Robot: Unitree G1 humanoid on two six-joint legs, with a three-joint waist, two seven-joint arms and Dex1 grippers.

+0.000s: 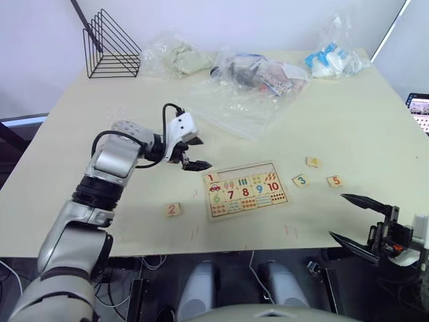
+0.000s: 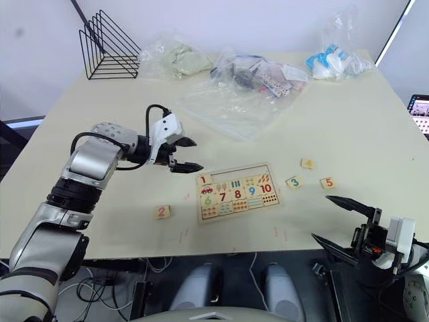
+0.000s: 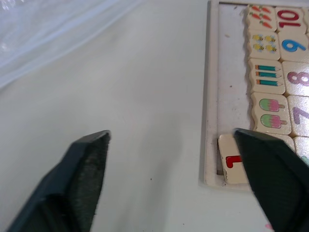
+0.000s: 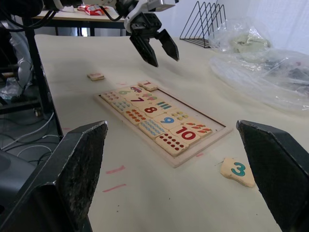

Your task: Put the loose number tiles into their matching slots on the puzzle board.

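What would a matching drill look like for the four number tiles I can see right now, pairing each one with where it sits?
Things:
1. red 1 tile
2. red 2 tile
3. green 3 tile
4. orange 5 tile

Places:
A. alone on the table to the left of the puzzle board
B. farthest right on the table, beyond another loose tile
C. at the board's top left corner, tilted on the frame edge, just below the open left gripper
D. on the table just off the board's right side

Pairs: 1-C, 2-A, 3-D, 4-B
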